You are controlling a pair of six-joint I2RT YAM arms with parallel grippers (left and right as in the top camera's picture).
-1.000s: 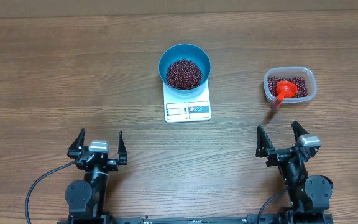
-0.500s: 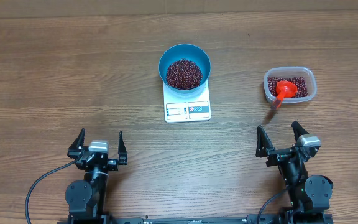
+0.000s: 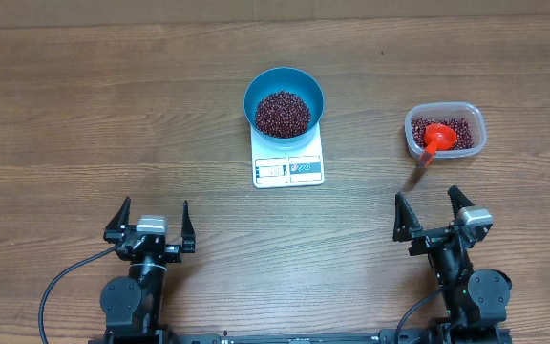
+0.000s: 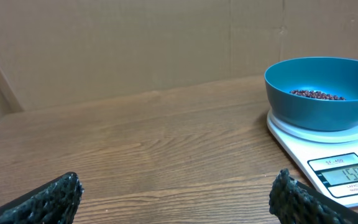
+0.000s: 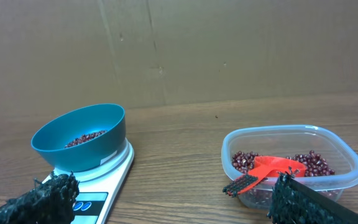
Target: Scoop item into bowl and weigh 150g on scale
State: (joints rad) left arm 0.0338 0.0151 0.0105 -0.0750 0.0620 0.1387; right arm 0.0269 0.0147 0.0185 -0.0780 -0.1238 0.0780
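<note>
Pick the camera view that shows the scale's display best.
Left wrist: the display sits close, its digits readable. Overhead shows it only as a tiny panel, unreadable. Right wrist shows a corner of the scale and blue labels, but a fingertip covers the display.

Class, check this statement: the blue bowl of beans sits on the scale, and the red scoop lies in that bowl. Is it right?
One thing is wrong. The scoop lies in the clear tub to the right, not in the bowl; the overhead view shows this. The rest holds: the bowl of beans sits on the scale.
</note>
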